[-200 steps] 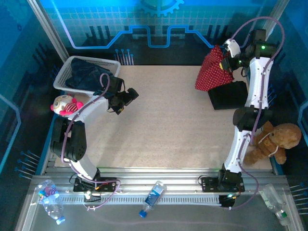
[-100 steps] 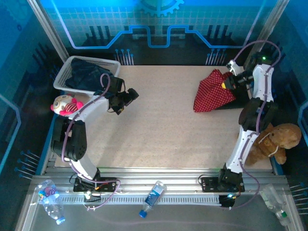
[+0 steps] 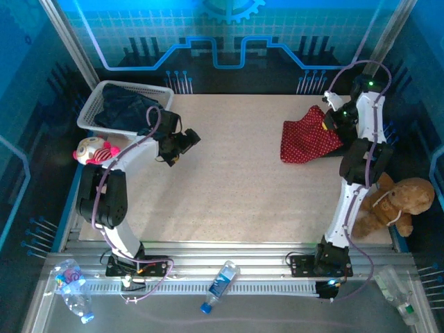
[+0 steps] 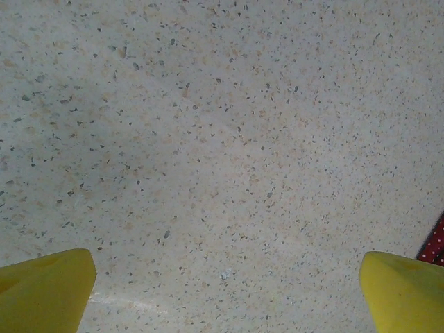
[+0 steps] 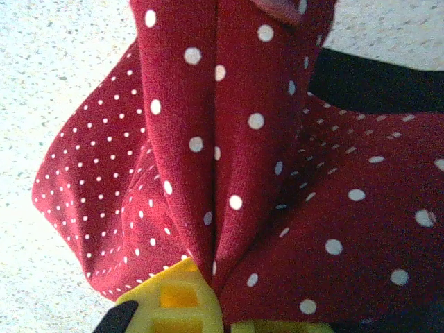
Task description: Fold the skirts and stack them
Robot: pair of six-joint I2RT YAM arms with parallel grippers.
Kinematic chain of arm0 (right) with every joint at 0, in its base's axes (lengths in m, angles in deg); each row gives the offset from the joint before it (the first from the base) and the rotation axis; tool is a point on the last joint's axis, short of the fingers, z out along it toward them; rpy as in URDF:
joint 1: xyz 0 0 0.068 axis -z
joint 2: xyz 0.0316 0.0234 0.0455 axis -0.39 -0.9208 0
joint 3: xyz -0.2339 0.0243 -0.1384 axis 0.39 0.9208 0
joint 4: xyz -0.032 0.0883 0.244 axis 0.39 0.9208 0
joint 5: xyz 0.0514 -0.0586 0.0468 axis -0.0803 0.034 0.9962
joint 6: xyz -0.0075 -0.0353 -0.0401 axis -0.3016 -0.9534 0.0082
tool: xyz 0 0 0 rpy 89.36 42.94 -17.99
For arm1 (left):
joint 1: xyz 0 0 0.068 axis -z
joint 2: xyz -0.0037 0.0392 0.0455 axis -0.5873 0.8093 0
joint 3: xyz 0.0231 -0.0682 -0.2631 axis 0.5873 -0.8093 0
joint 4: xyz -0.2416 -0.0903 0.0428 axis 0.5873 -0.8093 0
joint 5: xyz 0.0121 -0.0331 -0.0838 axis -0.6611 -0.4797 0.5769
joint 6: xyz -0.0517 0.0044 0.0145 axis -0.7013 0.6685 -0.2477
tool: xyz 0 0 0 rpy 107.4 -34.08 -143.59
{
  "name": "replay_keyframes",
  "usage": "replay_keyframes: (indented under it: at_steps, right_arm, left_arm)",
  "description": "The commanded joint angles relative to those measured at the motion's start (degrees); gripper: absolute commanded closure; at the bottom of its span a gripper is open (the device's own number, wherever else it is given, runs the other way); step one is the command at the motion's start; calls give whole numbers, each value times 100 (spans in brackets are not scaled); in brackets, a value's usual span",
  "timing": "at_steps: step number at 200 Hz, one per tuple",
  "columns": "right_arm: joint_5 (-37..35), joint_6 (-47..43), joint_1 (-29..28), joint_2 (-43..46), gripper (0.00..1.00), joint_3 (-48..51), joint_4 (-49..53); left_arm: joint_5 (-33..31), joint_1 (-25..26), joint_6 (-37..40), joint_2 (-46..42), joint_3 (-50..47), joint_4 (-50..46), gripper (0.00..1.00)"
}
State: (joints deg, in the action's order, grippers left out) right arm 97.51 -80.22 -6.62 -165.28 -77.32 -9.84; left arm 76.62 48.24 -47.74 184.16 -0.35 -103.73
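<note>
At far right of the tabletop (image 3: 236,173), the right gripper (image 3: 331,118) is clamped on a bunched fold of the red skirt (image 3: 304,141). In the right wrist view the fabric (image 5: 229,139), red with white dots, gathers into vertical pleats that run down into the gripper (image 5: 215,309) between its yellow fingers (image 5: 177,298). The rest of the red skirt spreads leftward and lies on the tabletop. A black skirt (image 5: 374,87) lies beneath it, with a strip showing past the red edge. From above, only a dark sliver of it (image 3: 334,150) is visible along the near right edge of the red one.

Left side: the left gripper (image 3: 186,141) is above bare tabletop, jaws fully apart and holding nothing. The left wrist view shows speckled surface (image 4: 222,139) between the two yellow fingertips (image 4: 41,291), and a small corner of red dotted cloth (image 4: 437,244) at the right edge of the frame.

Far left corner: a white mesh basket (image 3: 94,109) holds dark blue denim skirts (image 3: 125,107), heaped. A pink-and-white plush toy (image 3: 94,150) sits just beside the basket's near side.

Off the tabletop: a brown teddy bear (image 3: 392,205) is beside the right arm, and a plastic bottle (image 3: 222,283) lies on the rail in front.
</note>
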Motion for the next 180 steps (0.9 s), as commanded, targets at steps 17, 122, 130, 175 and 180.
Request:
replay_keyframes:
  at_steps: [17,122,130,175,180]
  right_arm:
    - [-753,41,-29,888,100,39,-271]
    - [-2064,397,97,245,100,417,-1531]
    - [-2201,538,116,87,100,430,-1737]
    - [-2627,1257,133,-899,91,77,-1998]
    - [-2579,1324,125,-1002,93,23,-1871]
  left_arm:
    - [-16,12,167,135,210,-130,1]
    - [-67,-4,232,91,45,-142,1]
    - [-67,-18,237,95,39,-138,1]
    - [-102,-43,234,79,1,-158,1]
    - [-109,-49,237,84,-11,-148,1]
